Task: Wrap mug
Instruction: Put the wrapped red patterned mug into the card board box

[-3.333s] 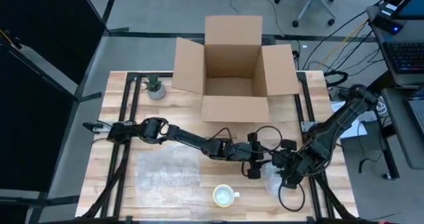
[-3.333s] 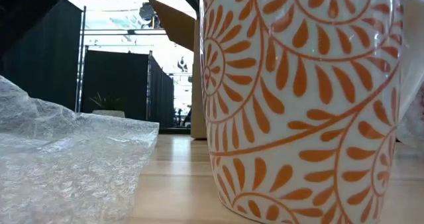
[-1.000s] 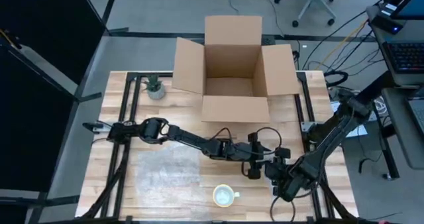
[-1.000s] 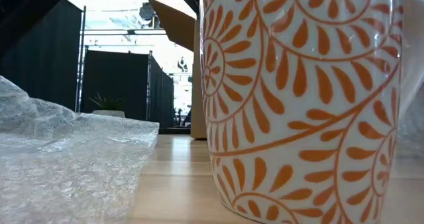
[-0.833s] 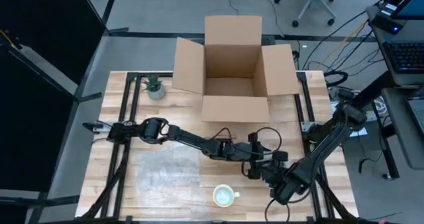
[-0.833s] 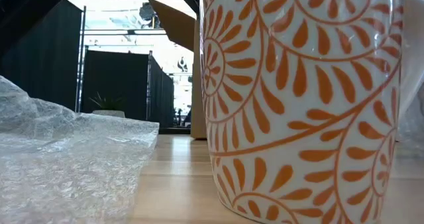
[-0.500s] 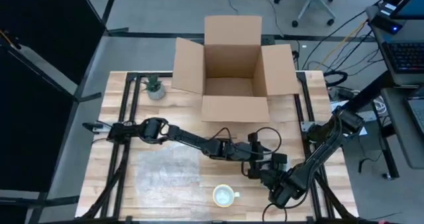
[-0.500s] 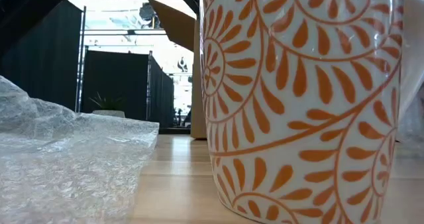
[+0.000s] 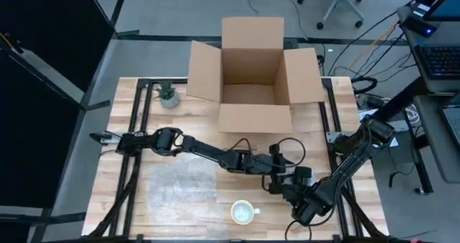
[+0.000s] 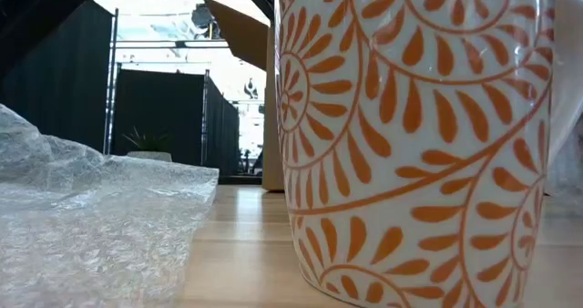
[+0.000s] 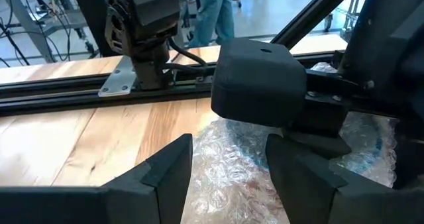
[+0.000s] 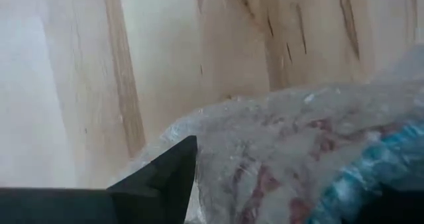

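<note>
crinkly bubble wrap bundle (image 11: 232,177) lies under open left hand (image 11: 228,164); right hand's grip unclear.

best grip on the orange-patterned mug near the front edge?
Judging from the high view, pinch the rim of the mug from straight above, one finger inside: it stands upright, mouth open upward, clear of the bubble wrap sheet to its left. Its handle points to the right.
</note>
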### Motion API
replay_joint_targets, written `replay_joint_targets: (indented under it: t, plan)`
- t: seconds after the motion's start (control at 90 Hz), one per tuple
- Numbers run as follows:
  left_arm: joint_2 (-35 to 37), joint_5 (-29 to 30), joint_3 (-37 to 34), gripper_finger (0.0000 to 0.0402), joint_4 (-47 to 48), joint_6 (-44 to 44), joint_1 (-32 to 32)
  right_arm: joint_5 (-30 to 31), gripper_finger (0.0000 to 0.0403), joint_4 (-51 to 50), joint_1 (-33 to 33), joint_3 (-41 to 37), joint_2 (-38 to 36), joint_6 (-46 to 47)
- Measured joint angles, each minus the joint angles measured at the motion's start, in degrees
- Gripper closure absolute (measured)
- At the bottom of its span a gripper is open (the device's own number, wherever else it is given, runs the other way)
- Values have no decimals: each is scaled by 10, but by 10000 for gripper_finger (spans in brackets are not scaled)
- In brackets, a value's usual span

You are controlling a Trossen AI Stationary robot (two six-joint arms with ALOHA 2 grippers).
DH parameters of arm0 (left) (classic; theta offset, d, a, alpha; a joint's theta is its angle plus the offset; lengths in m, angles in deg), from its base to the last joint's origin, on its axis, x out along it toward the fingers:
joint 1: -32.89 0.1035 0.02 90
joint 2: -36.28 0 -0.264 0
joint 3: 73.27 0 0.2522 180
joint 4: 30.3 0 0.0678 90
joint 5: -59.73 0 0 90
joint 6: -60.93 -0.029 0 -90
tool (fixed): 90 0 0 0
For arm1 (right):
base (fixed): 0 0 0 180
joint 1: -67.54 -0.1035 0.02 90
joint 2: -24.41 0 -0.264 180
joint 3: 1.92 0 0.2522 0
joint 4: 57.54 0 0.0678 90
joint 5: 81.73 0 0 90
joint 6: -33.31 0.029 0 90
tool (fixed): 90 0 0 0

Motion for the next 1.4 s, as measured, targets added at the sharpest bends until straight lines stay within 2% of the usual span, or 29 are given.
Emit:
replay_joint_targets:
  t: [0.178,0.389,0.6,0.889,1.178,1.267,1.4]
  plan:
    - [0,0,0,215,0,0,0,0,259,0,0,0,0,7]
    - [0,-4,1,215,-1,-16,-1,-19,375,3,2,1,-1,-5]
    - [13,0,0,215,6,-15,-1,-10,376,-3,-12,5,-5,8]
    - [72,0,-3,215,58,-17,-10,-9,381,-97,-32,83,-34,-16]
    - [157,13,-2,215,197,5,-15,25,383,-102,-60,136,-73,-32]
    - [175,14,-1,215,210,44,-16,39,383,-110,-66,151,-85,-39]
    - [207,14,-2,215,241,49,-25,64,383,-116,-69,171,-100,-54]
